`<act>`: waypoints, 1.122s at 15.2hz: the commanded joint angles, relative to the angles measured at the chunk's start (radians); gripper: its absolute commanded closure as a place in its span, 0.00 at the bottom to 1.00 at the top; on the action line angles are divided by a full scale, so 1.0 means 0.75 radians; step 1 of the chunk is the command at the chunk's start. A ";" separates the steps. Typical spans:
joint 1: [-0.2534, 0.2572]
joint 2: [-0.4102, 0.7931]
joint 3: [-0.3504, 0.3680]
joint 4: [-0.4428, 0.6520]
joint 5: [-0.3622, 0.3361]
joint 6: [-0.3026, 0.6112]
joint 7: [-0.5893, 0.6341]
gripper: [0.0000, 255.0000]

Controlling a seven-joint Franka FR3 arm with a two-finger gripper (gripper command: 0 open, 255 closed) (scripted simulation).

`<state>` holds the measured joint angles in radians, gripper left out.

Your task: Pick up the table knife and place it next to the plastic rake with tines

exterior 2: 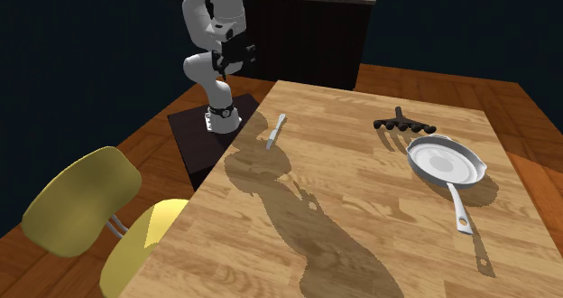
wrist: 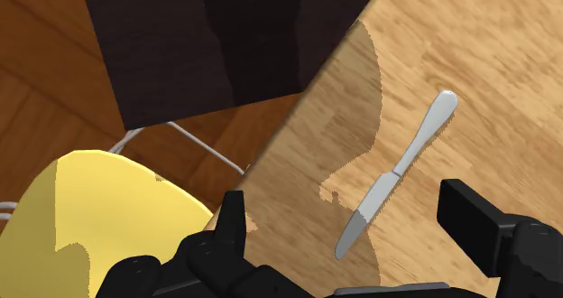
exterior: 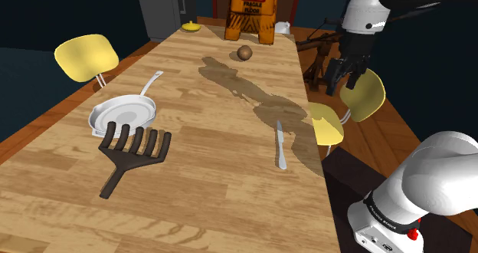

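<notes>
**Knife flat on the worktop, claw released and raised above it**

Taking the rake [exterior: 134,153] as the marker and reading the shoulder view from its left: a yellow chair [exterior: 86,56] stands off the worktop [exterior: 207,205], beyond the rake and to its left. A white frying pan [exterior: 122,113] lies just behind the rake's tines, its handle pointing away from the rake. The rake itself is black and lies flat, with its handle on the side away from the pan.

Well to the right of the rake, near the worktop's far edge from it, the table knife [exterior: 280,144] lies flat. It is silvery, runs roughly along that edge and is touched by nothing. A broad shadow of the arm covers the wood around it.

Farther right again from the rake, the claw [exterior: 343,81] hangs in the air, off to the knife's right and well above it. In the wrist view its two black fingers [wrist: 235,224] stand wide apart and grasp nothing. The knife shows between them, lower down on the wood.
</notes>
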<state>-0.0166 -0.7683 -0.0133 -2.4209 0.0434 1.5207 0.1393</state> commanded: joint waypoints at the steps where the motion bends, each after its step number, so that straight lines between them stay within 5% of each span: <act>1: 0.000 0.000 0.000 0.000 0.000 0.000 0.000 0.00; 9: -0.042 0.020 0.207 -0.296 0.181 0.445 0.442 0.00; 17: -0.096 0.289 0.455 -0.420 0.320 0.975 0.881 0.00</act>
<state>-0.0832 -0.5831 0.3007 -2.7308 0.2716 2.1967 0.7492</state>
